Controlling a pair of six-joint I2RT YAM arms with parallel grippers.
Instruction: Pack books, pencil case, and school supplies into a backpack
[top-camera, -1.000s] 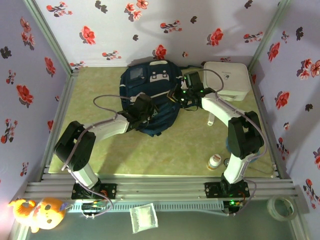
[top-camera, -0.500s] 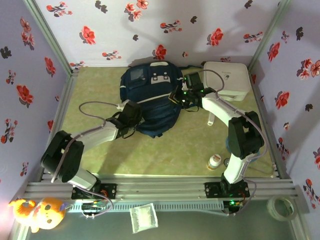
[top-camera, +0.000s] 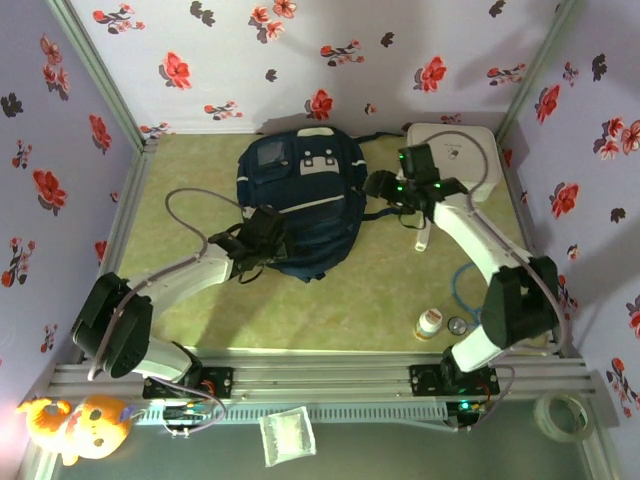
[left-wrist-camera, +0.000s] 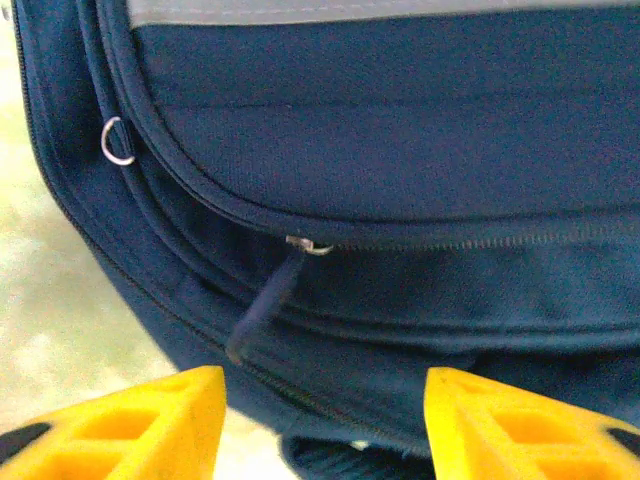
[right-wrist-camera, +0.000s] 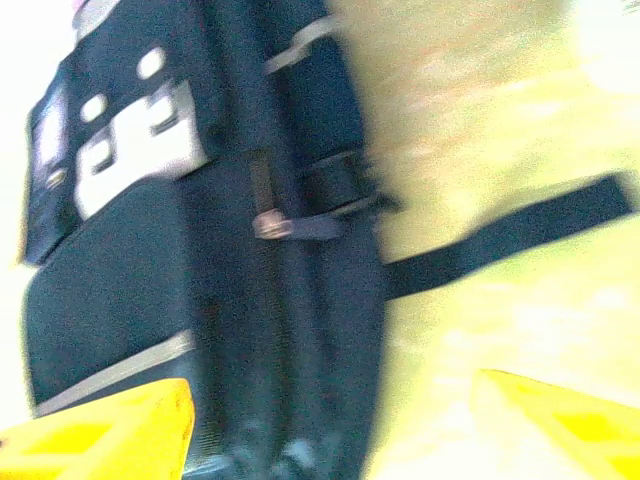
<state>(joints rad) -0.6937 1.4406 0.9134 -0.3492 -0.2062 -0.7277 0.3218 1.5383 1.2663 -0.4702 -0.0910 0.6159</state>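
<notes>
The navy backpack (top-camera: 300, 195) lies flat on the green mat, its pale grey buckle tabs (top-camera: 318, 157) toward the back wall. My left gripper (top-camera: 275, 235) is at its lower left edge. It is open, its yellow fingers (left-wrist-camera: 130, 430) wide apart just short of the fabric (left-wrist-camera: 400, 150), below a zipper pull (left-wrist-camera: 308, 245) with a dark tab. My right gripper (top-camera: 380, 188) is beside the backpack's right edge, open, with nothing between its fingers (right-wrist-camera: 100, 435). The blurred right wrist view shows the backpack (right-wrist-camera: 200, 290) and a dark strap (right-wrist-camera: 510, 240). The books and pencil case are out of view.
A white rounded box (top-camera: 458, 158) stands at the back right, close behind my right arm. A small white bottle (top-camera: 430, 323) and a little round item (top-camera: 458, 323) sit near the front right. A white stick-like object (top-camera: 423, 238) lies right of the backpack.
Both grippers have opened. The left one drew back to the backpack's lower left edge; the right one let go and moved right, away from the backpack's side.
</notes>
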